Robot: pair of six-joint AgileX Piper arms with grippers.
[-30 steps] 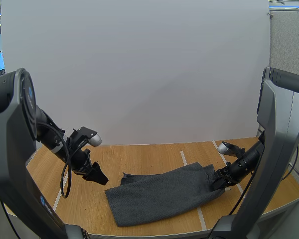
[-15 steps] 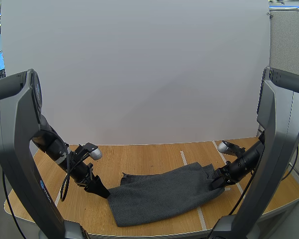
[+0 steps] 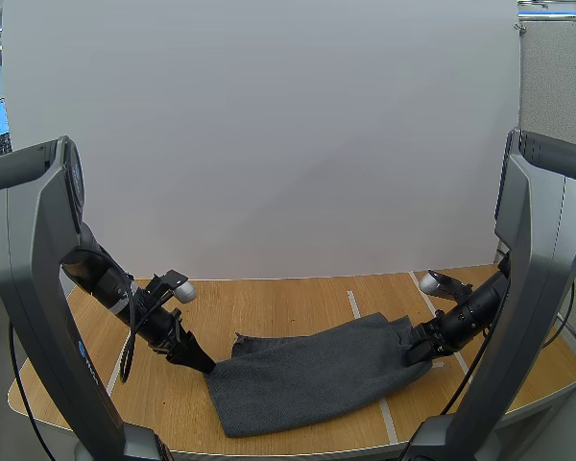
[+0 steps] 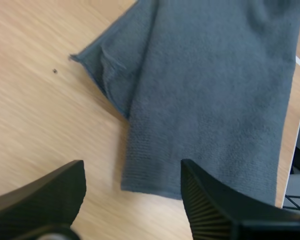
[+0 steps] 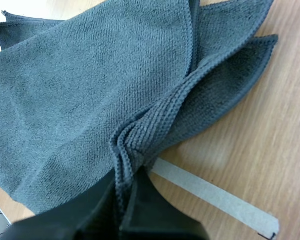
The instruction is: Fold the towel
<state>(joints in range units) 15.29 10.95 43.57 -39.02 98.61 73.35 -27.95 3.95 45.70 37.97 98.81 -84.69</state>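
On the wooden table [image 3: 269,307] the grey towel [image 3: 317,379] is laid across the middle. Its bunched right end is pinched by the right gripper [image 5: 126,186], apparently as an anchor. The left gripper [image 4: 132,167] is held open at its left corner, presumably for grasping.

1. The worktop [image 3: 269,305] is light wood, its grain running front to back in the high view.
2. A plain white board [image 3: 269,134] stands upright along the worktop's far edge.
3. A grey partition [image 3: 557,77] stands past the board's right edge.
4. A thin white tape line [image 3: 353,304] runs on the wood from the back toward the front; a second line [image 3: 419,286] lies to its right.
5. In the right wrist view a white tape strip [image 5: 215,197] lies flat on the wood, with a small dark mark at its end.
6. In the left wrist view a tiny dark speck [image 4: 55,70] sits on bare wood.
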